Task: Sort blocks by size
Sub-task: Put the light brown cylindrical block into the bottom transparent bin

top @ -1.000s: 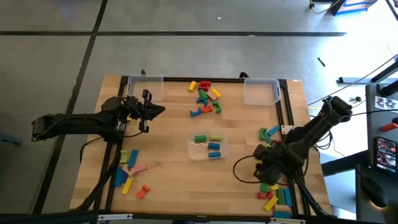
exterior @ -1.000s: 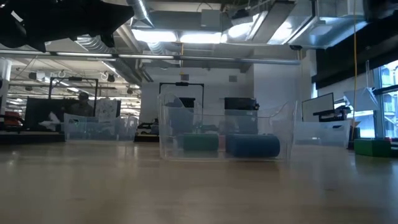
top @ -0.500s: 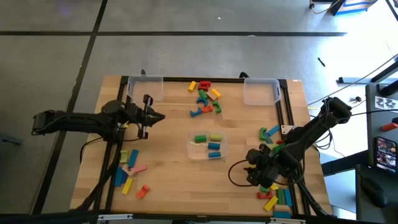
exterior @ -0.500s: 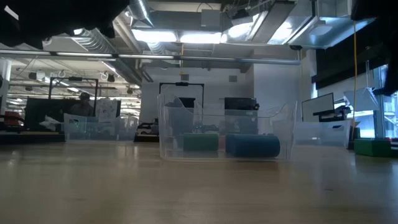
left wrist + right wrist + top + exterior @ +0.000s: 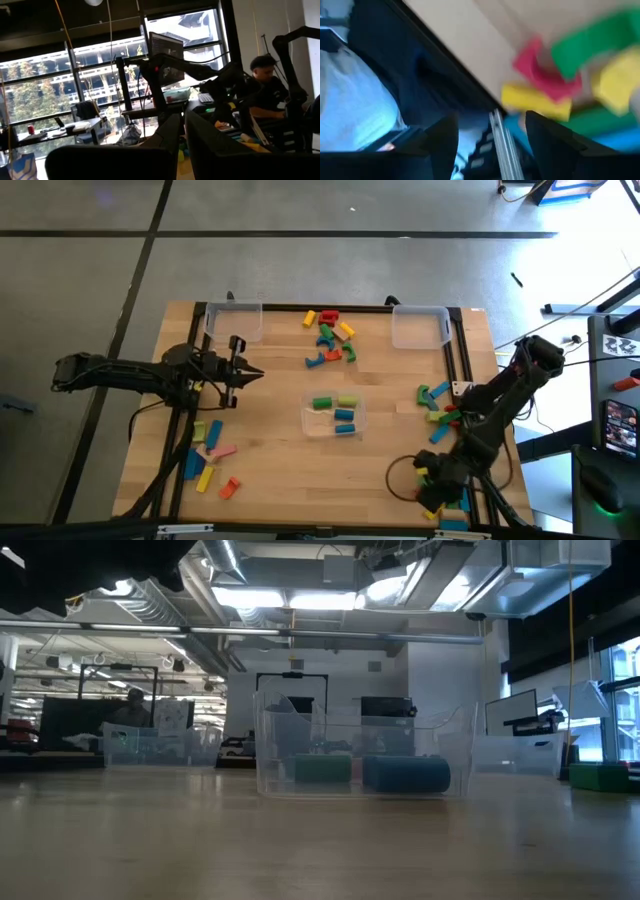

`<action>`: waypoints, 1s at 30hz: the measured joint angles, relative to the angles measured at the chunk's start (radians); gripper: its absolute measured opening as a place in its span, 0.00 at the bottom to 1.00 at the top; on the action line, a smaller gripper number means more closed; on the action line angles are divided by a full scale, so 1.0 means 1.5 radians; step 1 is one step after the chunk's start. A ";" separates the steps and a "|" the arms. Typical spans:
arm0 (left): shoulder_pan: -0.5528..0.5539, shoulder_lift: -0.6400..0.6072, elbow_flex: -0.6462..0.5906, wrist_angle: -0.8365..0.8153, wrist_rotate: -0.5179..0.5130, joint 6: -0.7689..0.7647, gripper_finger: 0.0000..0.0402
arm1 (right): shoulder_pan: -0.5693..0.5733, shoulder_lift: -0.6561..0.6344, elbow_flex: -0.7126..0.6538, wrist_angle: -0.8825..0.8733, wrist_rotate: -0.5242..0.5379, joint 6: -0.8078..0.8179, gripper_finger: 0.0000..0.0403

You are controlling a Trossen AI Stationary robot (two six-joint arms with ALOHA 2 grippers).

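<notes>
The blocks lie in groups: a far-centre cluster (image 5: 330, 337), a near-left cluster (image 5: 208, 456), a right-side cluster (image 5: 436, 400) and a near-right pile (image 5: 447, 502). Several more lie in the clear centre bin (image 5: 335, 416). My right gripper (image 5: 432, 486) hangs open over the near-right pile, pointing steeply down. In its wrist view (image 5: 492, 140) a red block (image 5: 540, 75), a green block (image 5: 592, 42) and a yellow block (image 5: 535, 102) lie just ahead of the spread fingers. My left gripper (image 5: 255, 370) is shut and holds nothing, above the table's left part, pointing toward the right.
Empty clear bins stand at the far left (image 5: 235, 320) and far right (image 5: 420, 326). In the low view the centre bin (image 5: 355, 755) holds a green (image 5: 322, 770) and a blue block (image 5: 405, 775). A person (image 5: 265, 80) sits beyond the table's right edge.
My right gripper has swung toward the table's near edge, from beside the right-side cluster to over the near-right pile, rolling and tipping as it went; it stays open. My left gripper has swung a little toward the near edge, still shut.
</notes>
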 joint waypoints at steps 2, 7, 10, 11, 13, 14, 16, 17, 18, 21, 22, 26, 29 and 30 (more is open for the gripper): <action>0.000 0.000 0.000 0.000 0.000 -0.001 0.06 | 0.025 0.006 0.000 0.004 -0.023 0.051 0.56; 0.000 0.000 0.000 0.001 -0.001 -0.001 0.06 | 0.070 0.043 0.000 0.030 -0.069 0.119 0.56; 0.000 0.000 0.000 0.001 -0.001 0.001 0.06 | 0.086 0.074 0.000 0.043 -0.075 0.113 0.56; 0.000 0.000 0.000 0.001 -0.001 0.001 0.06 | 0.090 0.083 0.000 0.048 -0.075 0.105 0.56; 0.000 0.000 0.000 0.002 -0.001 0.001 0.06 | 0.095 0.098 0.000 0.055 -0.072 0.093 0.56; 0.000 0.000 0.000 0.002 -0.002 0.001 0.06 | 0.098 0.105 0.000 0.055 -0.070 0.088 0.56; 0.000 0.000 0.000 0.002 -0.002 0.000 0.06 | 0.098 0.119 0.000 0.055 -0.076 0.078 0.56; 0.000 0.000 0.000 0.003 -0.003 -0.001 0.06 | 0.098 0.126 0.000 0.056 -0.082 0.070 0.56; 0.000 0.000 0.000 0.004 -0.003 -0.001 0.06 | 0.098 0.134 0.000 0.057 -0.088 0.064 0.56; 0.000 0.000 0.000 0.004 -0.003 -0.001 0.06 | 0.098 0.151 0.001 0.050 -0.101 0.053 0.56; 0.000 0.000 0.000 0.004 -0.003 -0.001 0.06 | 0.098 0.157 0.001 0.046 -0.103 0.053 0.56; 0.000 0.000 0.000 0.005 -0.003 -0.001 0.06 | 0.098 0.174 0.001 0.043 -0.109 0.053 0.56; 0.000 0.000 0.000 0.006 -0.003 -0.002 0.06 | 0.098 0.189 0.001 0.041 -0.119 0.050 0.56; 0.000 0.000 0.000 0.006 -0.003 -0.002 0.06 | 0.098 0.192 0.001 0.041 -0.121 0.048 0.56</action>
